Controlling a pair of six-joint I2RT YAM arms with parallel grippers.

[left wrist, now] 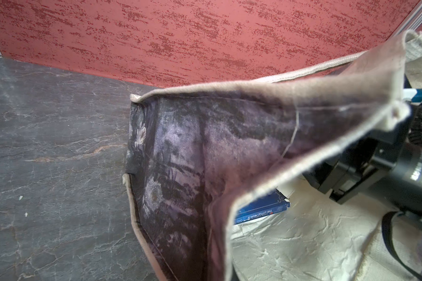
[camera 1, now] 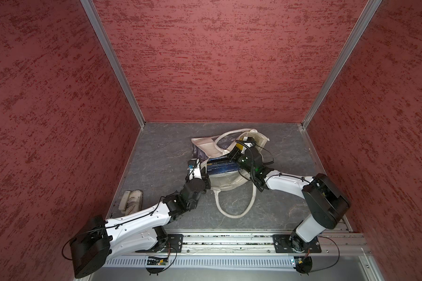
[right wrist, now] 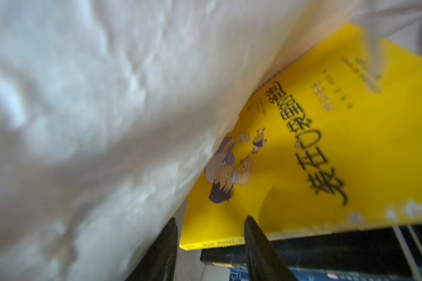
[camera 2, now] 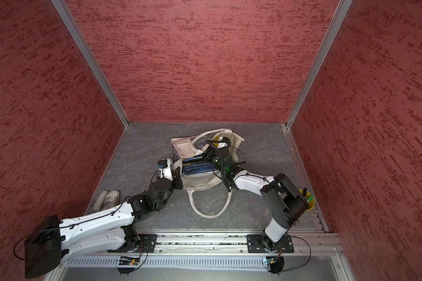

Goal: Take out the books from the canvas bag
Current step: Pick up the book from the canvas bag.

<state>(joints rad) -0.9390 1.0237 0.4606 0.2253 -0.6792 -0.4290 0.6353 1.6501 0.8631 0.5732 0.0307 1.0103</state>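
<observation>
Canvas bag [camera 1: 229, 186] rim clamped at nine o'clock by left tool [camera 1: 205, 173], baring books [camera 1: 223, 166]; right tool [right wrist: 211, 221] parted astride yellow book [right wrist: 327, 146]

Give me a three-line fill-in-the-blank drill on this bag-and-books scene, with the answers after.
The left gripper pinches the rim of the cream canvas ____, holding it open.
The right gripper reaches into the bag toward a bright ____ paperback book.
The spine of the blue book reads THE LITTLE ____.
Missing: bag; yellow; PRINCE.
</observation>
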